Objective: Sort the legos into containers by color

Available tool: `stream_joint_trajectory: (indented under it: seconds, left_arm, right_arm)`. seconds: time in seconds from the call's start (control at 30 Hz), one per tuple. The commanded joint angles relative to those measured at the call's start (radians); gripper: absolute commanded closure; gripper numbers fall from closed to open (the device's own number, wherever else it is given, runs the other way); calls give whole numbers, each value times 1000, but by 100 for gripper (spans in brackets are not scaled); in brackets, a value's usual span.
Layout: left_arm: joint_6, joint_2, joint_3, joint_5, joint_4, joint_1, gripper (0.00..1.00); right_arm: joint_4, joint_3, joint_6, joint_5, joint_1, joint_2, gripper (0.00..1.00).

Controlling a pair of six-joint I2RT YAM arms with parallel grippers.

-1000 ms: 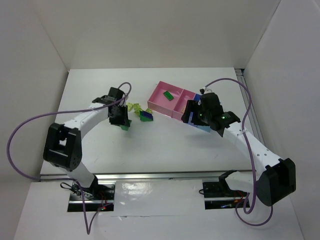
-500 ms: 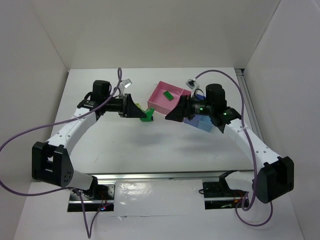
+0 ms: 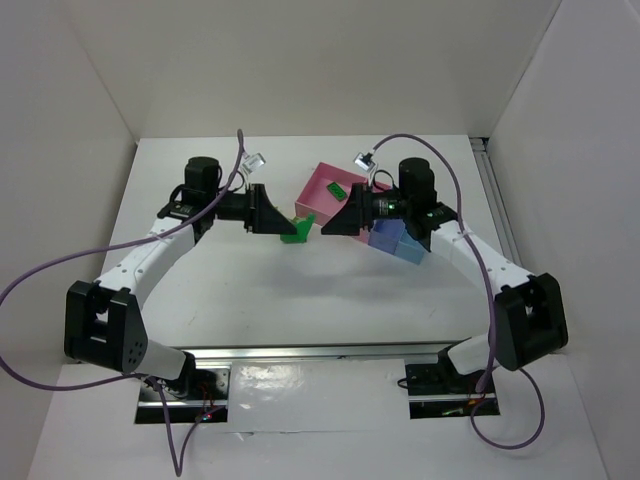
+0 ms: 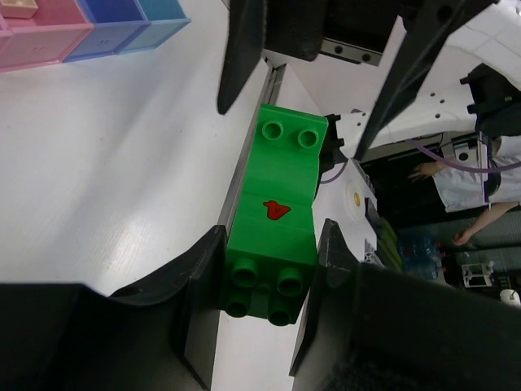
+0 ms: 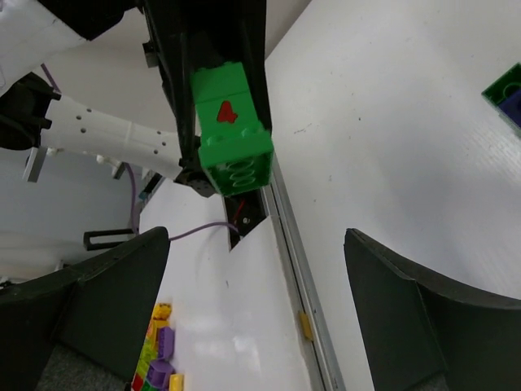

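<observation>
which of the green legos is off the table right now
The bright green brick with a red mark, clamped in mid-air between the jaws of the left gripper. A darker green brick lies in the pink tray.

We are looking at a flat white tabletop (image 3: pixel 300 290) sitting between plain white panel walls (image 3: pixel 300 60), a silver metal rail (image 3: pixel 320 351) running along its near edge.

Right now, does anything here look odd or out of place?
Yes: a green brick with a red mark hangs in mid-air above the table, pinched at one end by the left fingers. The right fingers stand wide open facing it, perhaps for a handover.
</observation>
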Motion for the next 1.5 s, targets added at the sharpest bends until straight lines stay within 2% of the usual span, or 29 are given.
stream_joint_trajectory:
  seconds: [0.0,0.17,0.37,0.4,0.53,0.6,0.7,0.87,1.27,1.37,1.47]
  left_arm:
    - [-14,6,-1,62,69,-7,100]
    - [-5,6,-1,62,69,-16,100]
    - [-5,15,-1,62,69,-26,100]
    - [-5,15,-1,62,60,-26,100]
    - [6,15,9,62,50,-26,100]
    - [18,15,18,62,41,-26,100]
    - [18,25,18,33,30,-26,100]
    - [0,25,18,-11,50,-2,100]
    - [-39,54,13,-95,63,56,100]
    - [-10,86,59,-216,-51,41,100]
    - [35,130,140,-427,-215,-5,100]
  right_arm:
    - [132,73,27,-44,26,36,6]
    - [152,110,38,-25,63,76,10]
    - [244,119,105,-25,83,120,26]
    - [257,119,105,-25,83,120,33]
    - [266,101,115,-25,83,130,51]
    - [266,101,115,-25,83,119,55]
    - [266,83,124,0,83,110,70]
    - [157,43,73,53,46,77,70]
    - [31,-6,26,170,1,39,70]
    - [-71,15,-6,296,-20,27,70]
    - [-205,36,-42,458,-29,5,70]
